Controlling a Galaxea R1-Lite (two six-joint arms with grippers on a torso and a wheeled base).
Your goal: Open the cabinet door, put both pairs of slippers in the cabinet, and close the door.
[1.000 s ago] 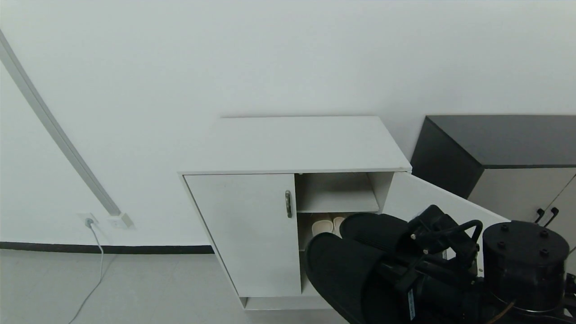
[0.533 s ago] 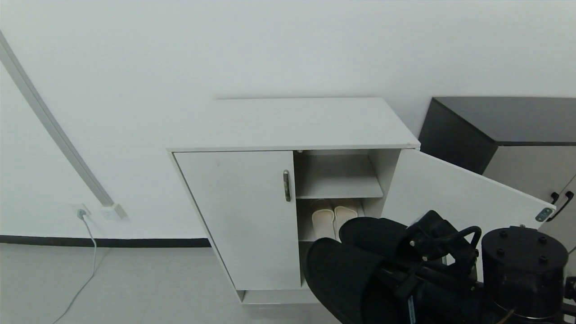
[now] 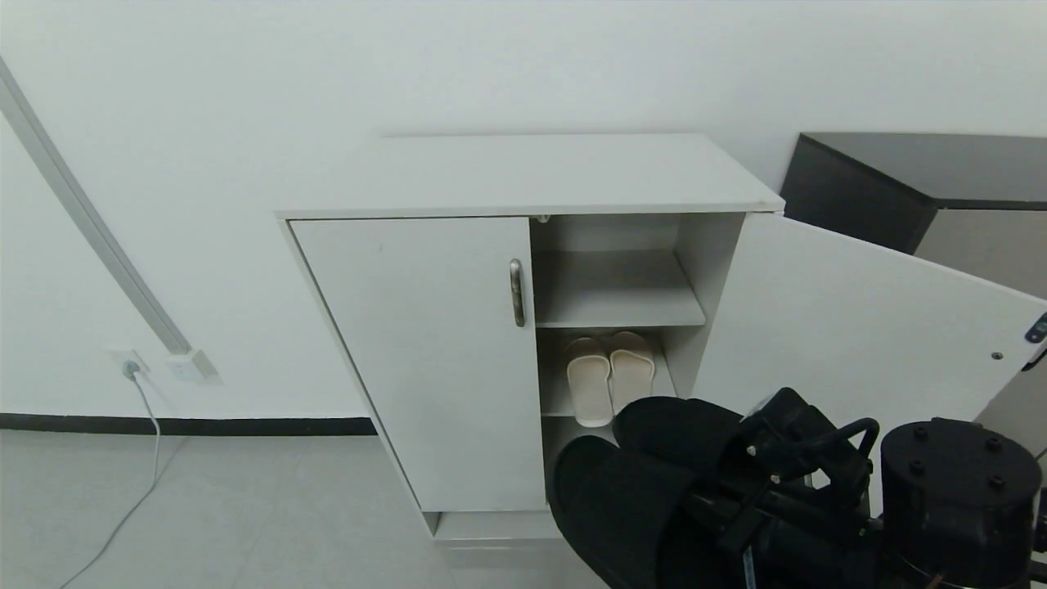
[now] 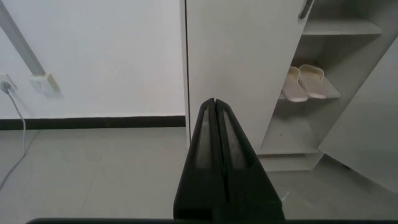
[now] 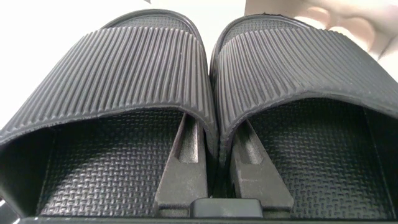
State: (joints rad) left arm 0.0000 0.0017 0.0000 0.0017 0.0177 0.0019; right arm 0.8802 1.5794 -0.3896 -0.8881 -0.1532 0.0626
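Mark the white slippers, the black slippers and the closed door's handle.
white slippers (image 3: pixel 631 370), head view, middle of one slipper.
black slippers (image 5: pixel 146 71), right wrist view, one ribbed strap.
door handle (image 3: pixel 516 293), head view, middle of the bar.

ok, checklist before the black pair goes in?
1. White cabinet's right door swung wide open: ok.
2. Black ribbed rubber slippers clamped together by the right pincer, one finger inside each: ok.
3. Cream slippers on the middle shelf, side by side: ok.
4. Upper shelf bare, room for the black pair: ok.
5. Left pincer shut, facing the closed left door, out of the opening: ok.
6. Gap between black slipper toes and the shelf edges: cannot tell.
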